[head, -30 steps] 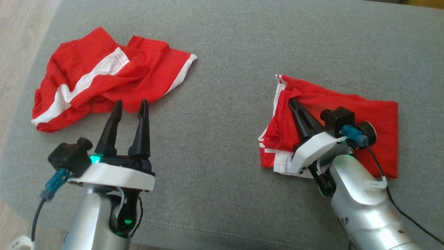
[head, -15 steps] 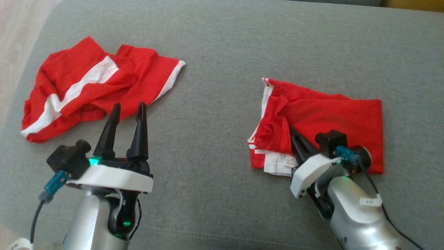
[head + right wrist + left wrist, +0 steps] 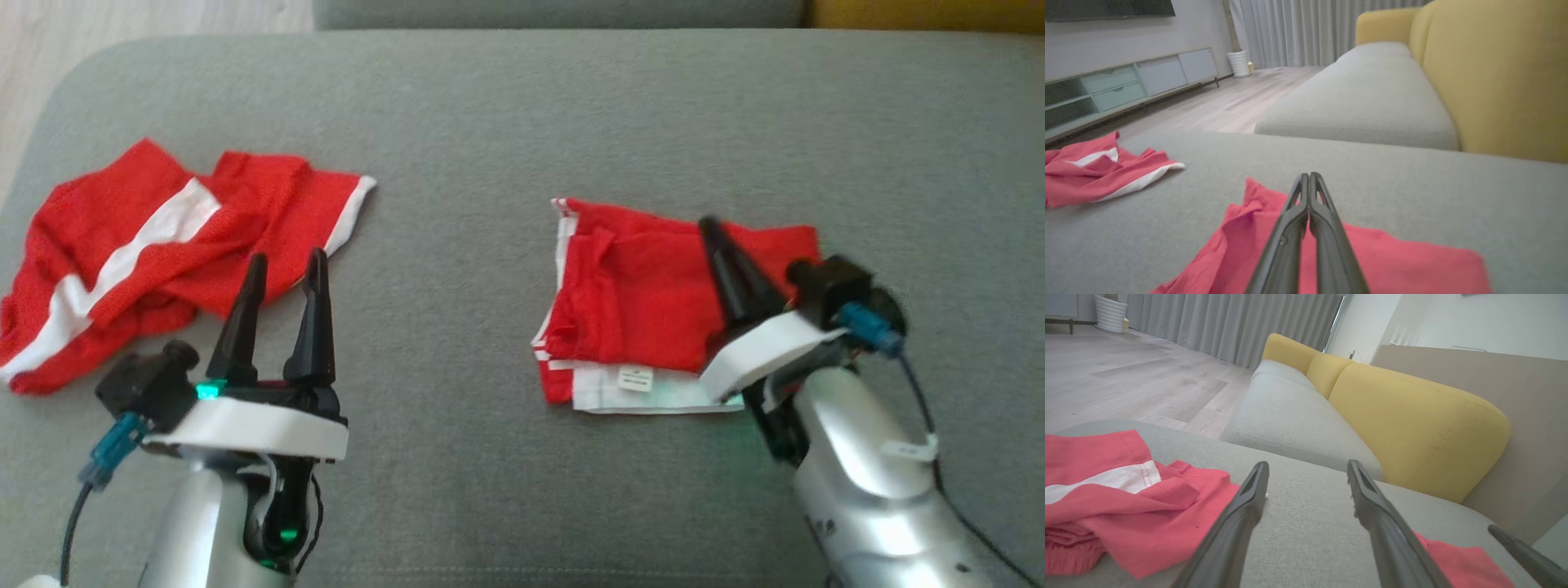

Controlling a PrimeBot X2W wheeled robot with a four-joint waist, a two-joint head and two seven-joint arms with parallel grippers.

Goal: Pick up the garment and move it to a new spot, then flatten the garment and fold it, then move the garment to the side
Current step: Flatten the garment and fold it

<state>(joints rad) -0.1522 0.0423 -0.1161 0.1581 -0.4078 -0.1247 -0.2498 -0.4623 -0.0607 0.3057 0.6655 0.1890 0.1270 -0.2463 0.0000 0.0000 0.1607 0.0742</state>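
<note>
Lying at three o'clock, your folded red shorts [image 3: 645, 302] sit flatter than before; right fingers [image 3: 729, 273] closed, left fingers [image 3: 313, 327] open.

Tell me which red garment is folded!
Look at the grey cushion. The folded garment lies on its right side, by the right gripper. It is neat with a white label; the crumpled garment on the left is not.
</note>
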